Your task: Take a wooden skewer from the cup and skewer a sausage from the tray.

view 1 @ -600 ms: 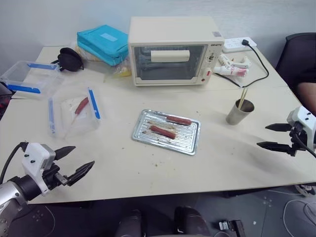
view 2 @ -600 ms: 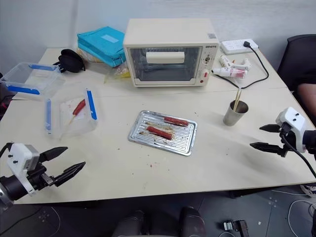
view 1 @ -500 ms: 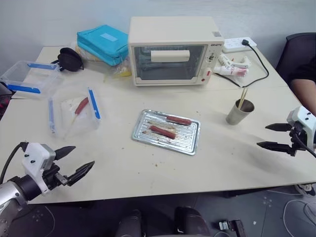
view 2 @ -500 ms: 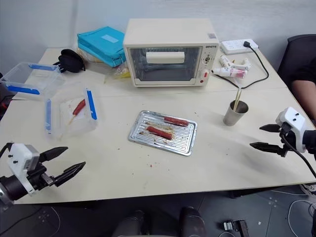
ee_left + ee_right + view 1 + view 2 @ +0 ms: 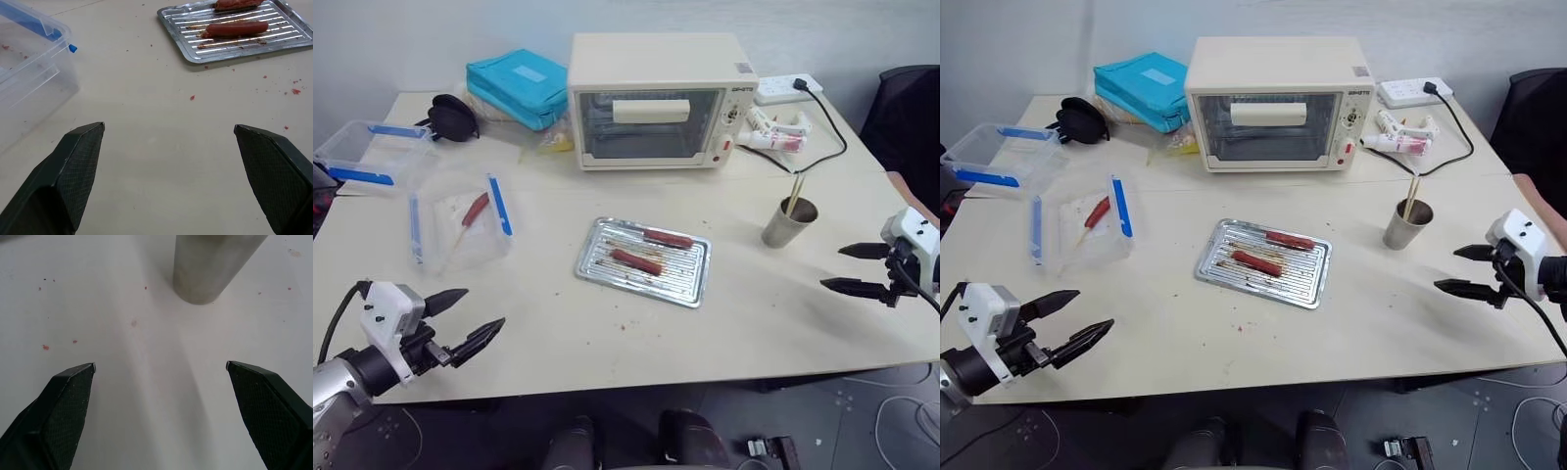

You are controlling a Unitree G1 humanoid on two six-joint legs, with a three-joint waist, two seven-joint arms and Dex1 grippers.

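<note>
A ridged silvery tray (image 5: 644, 261) with two smooth reddish-brown sausages, the nearer sausage (image 5: 635, 261) among them, lies mid-tabletop (image 5: 754, 313). At its three o'clock a flared steel cup (image 5: 789, 223) holds two thin wooden skewers (image 5: 794, 193). Both the left gripper (image 5: 460, 322) and right gripper (image 5: 858, 268) are held low with jaws spread wide, empty. A cream oven (image 5: 658, 99) stands at twelve o'clock.

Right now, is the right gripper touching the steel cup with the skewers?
Apart. In the left eye view, bare table separates the right gripper from the cup. The right wrist view shows the cup well beyond its open, empty fingers.
</note>
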